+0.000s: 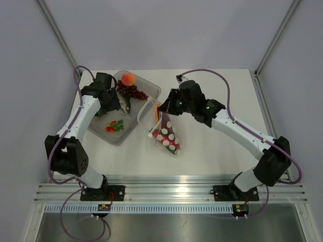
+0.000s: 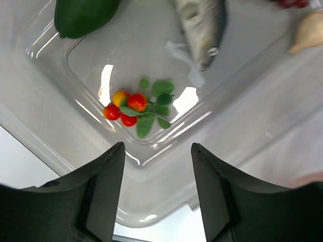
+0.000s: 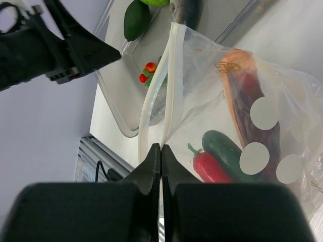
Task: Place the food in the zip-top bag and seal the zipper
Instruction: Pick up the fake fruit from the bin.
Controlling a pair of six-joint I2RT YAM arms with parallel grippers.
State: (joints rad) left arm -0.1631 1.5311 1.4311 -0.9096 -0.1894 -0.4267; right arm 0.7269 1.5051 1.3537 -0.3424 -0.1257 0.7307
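Right gripper pinched closed on zipper; bag on table just right of tray, containing cucumber, chili. Left gripper jaws apart, empty, above tomato sprig in tray.

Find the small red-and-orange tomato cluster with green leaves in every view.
Top external: tomato cluster in the near end of the tray, left of the zip-top bag.
Left wrist: tomato cluster at centre, on the tray floor, above the open left end effector.
Right wrist: tomato cluster small, upper middle, just left of the bag's mouth.
Shared landmark: the tray's rounded near corner.
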